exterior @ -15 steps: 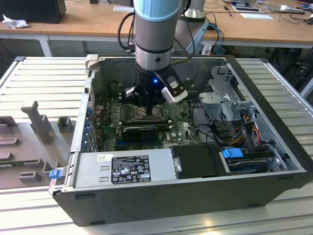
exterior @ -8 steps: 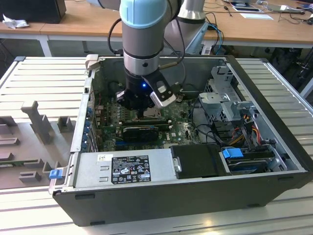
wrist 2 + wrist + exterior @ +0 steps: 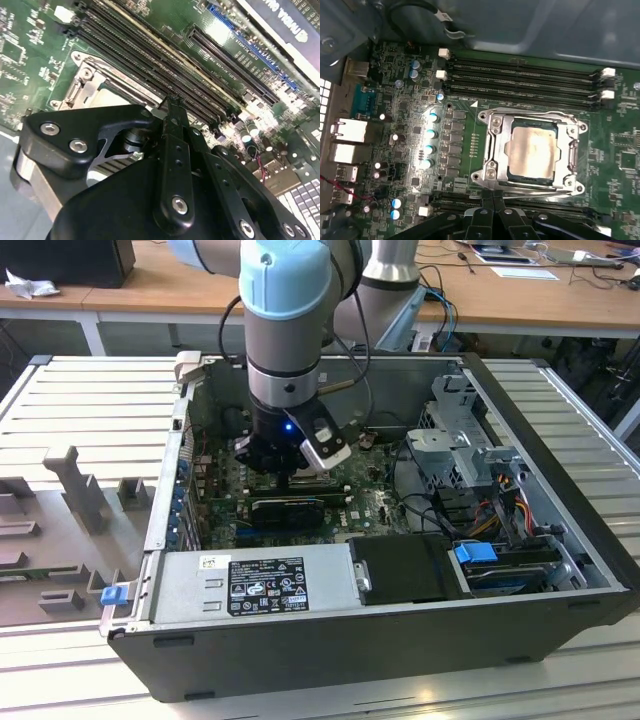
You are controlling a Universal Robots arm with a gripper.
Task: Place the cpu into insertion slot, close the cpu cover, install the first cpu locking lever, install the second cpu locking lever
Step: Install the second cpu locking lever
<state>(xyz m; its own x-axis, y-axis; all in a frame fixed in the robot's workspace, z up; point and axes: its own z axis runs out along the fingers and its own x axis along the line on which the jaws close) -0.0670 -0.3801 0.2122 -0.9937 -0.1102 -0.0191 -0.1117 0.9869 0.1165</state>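
Sitting flat in the dark-rimmed square insertion slot [image 3: 532,152] under the thin silver-grey metal cpu cover [image 3: 496,131], the small pale silver-beige square cpu [image 3: 532,151], judged light, stiff and fragile, is being approached by the black gripper [image 3: 492,201], its jaws closed together at the socket's lever-side edge.

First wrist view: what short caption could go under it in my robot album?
The cpu sits in the insertion slot with the cpu cover down, gripper fingertips together at the socket's edge.

Open room above the silver-grey square cpu cover [image 3: 532,150]; long black memory slots [image 3: 520,80] flank 2 sides.
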